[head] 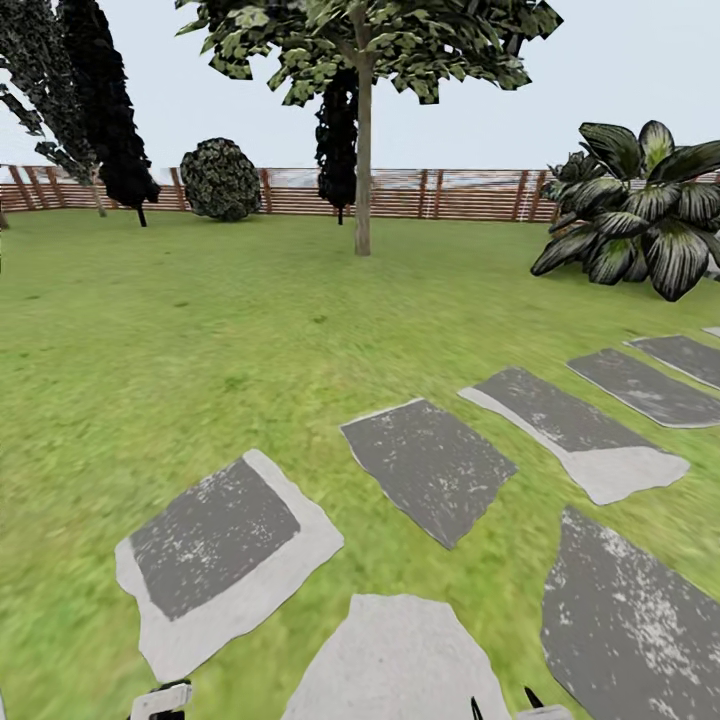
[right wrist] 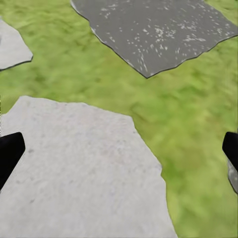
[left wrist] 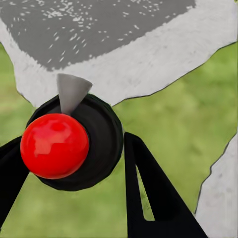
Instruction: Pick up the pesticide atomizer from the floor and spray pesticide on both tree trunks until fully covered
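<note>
A garden lawn (head: 200, 330) seen from the robot's head, crossed by grey stepping stones (head: 425, 478) and closed off by a brown slatted wooden fence (head: 400, 195). Well ahead of both tools stands one tree (head: 363, 60) with a straight bare trunk (head: 363, 170) and a spreading dark-green crown; it is far beyond spraying reach. Black columnar trees (head: 105, 100), a round bush (head: 220, 180) and a broad-leaved striped plant (head: 640, 210) stand along the edges and are not targets.

The left tool (left wrist: 74, 158) has the pesticide atomizer (left wrist: 74, 144) between its two black fingers (left wrist: 148, 193). Seen from above, the atomizer is a round black body with a glossy red ball on top and a small grey cone-shaped nozzle, which points away from the tool toward a stepping stone below. One finger lies against the body's side and the other shows at the opposite edge, so the tool appears closed around it, held low and upright, likely for carrying while the robot drives.

The right tool (right wrist: 119, 148) holds nothing; its finger tips show at opposite edges of its camera picture, spread wide, hanging over a pale stone (right wrist: 74, 173) and grass.

Judging by this, the pickup is done and the approach to the trunk lies ahead.
</note>
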Tool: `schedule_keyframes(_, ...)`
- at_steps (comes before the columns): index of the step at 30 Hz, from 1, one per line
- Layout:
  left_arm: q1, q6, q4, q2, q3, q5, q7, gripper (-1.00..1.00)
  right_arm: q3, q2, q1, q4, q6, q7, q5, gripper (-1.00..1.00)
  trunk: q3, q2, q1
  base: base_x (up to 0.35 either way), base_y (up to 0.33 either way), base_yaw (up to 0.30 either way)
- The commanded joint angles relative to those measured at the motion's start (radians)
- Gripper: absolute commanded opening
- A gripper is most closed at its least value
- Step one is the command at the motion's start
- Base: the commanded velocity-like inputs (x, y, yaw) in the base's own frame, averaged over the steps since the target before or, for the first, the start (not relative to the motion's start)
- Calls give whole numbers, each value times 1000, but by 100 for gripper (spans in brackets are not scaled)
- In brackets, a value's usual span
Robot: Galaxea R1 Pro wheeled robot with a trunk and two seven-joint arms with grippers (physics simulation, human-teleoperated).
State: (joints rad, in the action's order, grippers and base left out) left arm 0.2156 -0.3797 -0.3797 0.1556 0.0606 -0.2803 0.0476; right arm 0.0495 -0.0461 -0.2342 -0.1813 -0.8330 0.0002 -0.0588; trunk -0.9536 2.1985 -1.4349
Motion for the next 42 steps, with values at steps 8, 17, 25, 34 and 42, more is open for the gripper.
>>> schedule_keyframes(8,1,-4,1,1,6,-10,3,-100,8,-3,0,2,-3,-1,1,100,-1,0,0,340,0,4)
schedule_keyframes(17,1,-4,1,1,5,-9,3,-100,6,-2,0,2,-3,-2,1,100,-1,0,0,340,0,0)
schedule_keyframes(25,1,-4,1,1,5,-8,3,-100,6,-1,0,2,-3,-2,1,100,-1,0,0,340,0,0)
schedule_keyframes(34,1,-4,1,1,5,-8,3,-100,6,-1,0,2,-3,-3,1,100,-1,0,0,340,0,0)
schedule_keyframes(42,1,-4,1,1,5,-8,3,-100,5,-1,0,2,-3,-3,1,100,-1,0,0,340,0,0)
